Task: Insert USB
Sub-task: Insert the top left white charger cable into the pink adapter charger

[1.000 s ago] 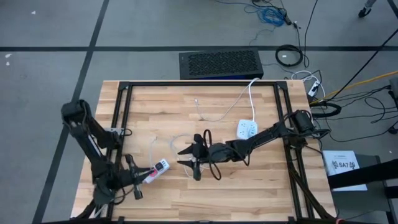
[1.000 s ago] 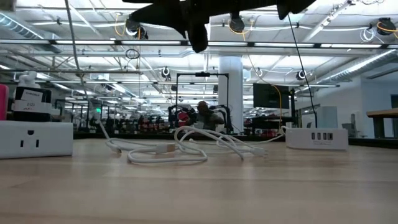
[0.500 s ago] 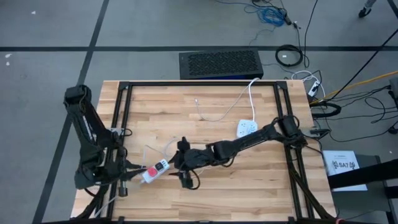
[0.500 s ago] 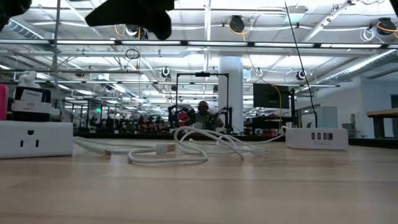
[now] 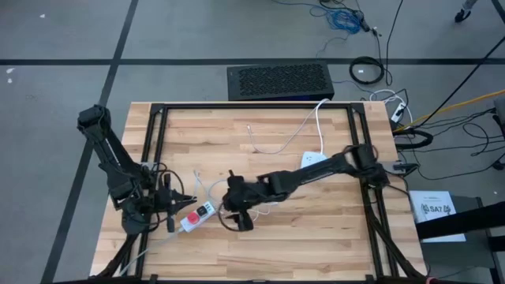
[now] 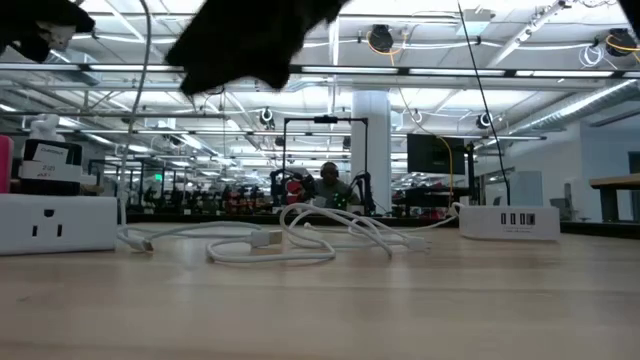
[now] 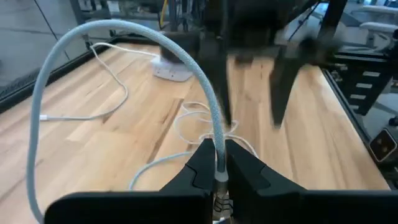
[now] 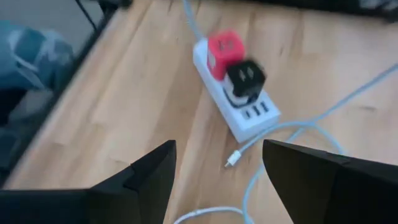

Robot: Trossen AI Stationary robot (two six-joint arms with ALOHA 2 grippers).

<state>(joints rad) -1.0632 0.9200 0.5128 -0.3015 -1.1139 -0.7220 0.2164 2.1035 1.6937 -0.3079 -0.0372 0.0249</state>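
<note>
Two grippers we see working: left gripper [image 7: 217,163] pinched shut on a cable [image 7: 124,32] near the table's [image 5: 316,244] left edge; right gripper [image 8: 217,168] spread wide, holding nothing, just right of the power strip [image 8: 233,99], whose USB ports look empty.

Power strip [image 5: 197,217] lies on the table [image 5: 316,244], between both arms.

A white power strip [image 5: 196,217] — carrying a red adapter [image 8: 224,46] and a black plug [image 8: 245,77] — is laid flat at the table's seven o'clock; a white USB cable [image 8: 283,132] is trailed beside it.
</note>
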